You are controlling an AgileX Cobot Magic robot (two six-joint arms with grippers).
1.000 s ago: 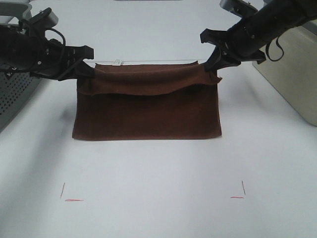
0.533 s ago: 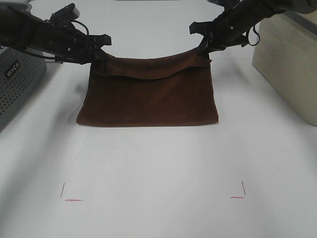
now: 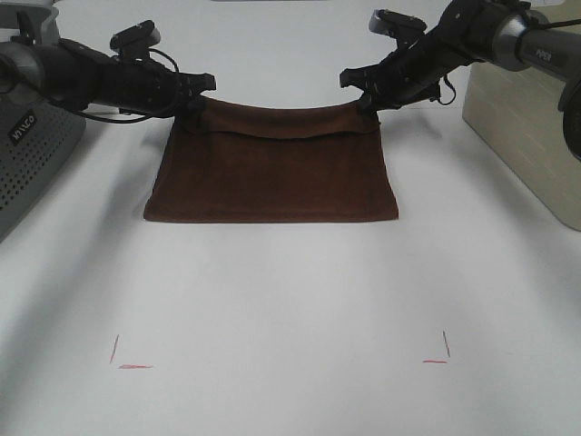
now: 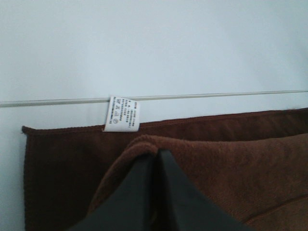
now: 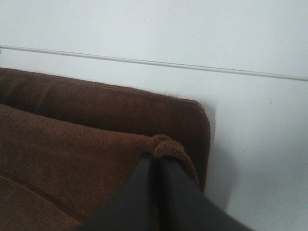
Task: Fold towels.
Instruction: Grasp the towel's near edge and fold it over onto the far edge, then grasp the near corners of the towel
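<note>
The dark reddish-brown towel (image 3: 272, 173) lies on the white table, folded over, with the upper layer's edge near the far edge. My left gripper (image 3: 198, 98) is shut on the upper layer's far left corner. My right gripper (image 3: 365, 98) is shut on its far right corner. In the left wrist view my gripper (image 4: 155, 156) pinches a fold of towel (image 4: 216, 163) just short of the lower layer's edge, where the white tag (image 4: 122, 114) sits. In the right wrist view my gripper (image 5: 156, 159) pinches the towel's (image 5: 72, 144) corner near the lower layer's edge.
A grey perforated basket (image 3: 27, 154) stands at the left edge. A beige box (image 3: 531, 127) stands at the right. Red corner marks (image 3: 127, 359) (image 3: 438, 352) are drawn on the table near the front.
Both grippers have carried the upper layer's edge further away from the camera and lower, so the towel now lies nearly flat in half.
</note>
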